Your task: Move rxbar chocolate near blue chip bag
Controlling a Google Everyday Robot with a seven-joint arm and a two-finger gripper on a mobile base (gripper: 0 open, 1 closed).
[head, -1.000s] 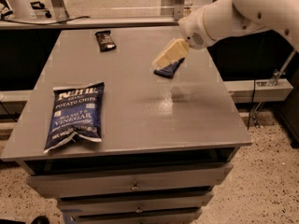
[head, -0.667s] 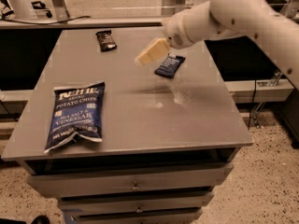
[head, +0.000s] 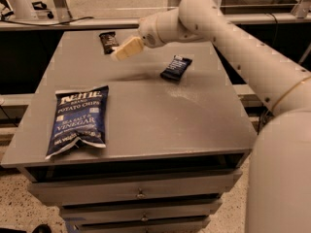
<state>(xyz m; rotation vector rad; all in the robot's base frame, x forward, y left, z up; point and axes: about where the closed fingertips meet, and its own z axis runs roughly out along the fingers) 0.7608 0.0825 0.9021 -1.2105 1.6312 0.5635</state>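
The rxbar chocolate (head: 108, 41) is a small black bar lying at the far left of the grey table (head: 146, 110). The blue chip bag (head: 79, 120) lies flat at the table's front left. My gripper (head: 122, 50) hangs over the far middle of the table, just right of the rxbar chocolate and partly in front of its near end, well beyond the chip bag. It holds nothing that I can see.
A small navy blue bar wrapper (head: 176, 68) lies right of the gripper, under my arm (head: 233, 47). The table has drawers (head: 141, 194) in its front. A dark counter (head: 73, 18) runs behind the table.
My gripper has swung left across the far side of the table, away from the navy bar and up to the rxbar chocolate. The objects have not moved.
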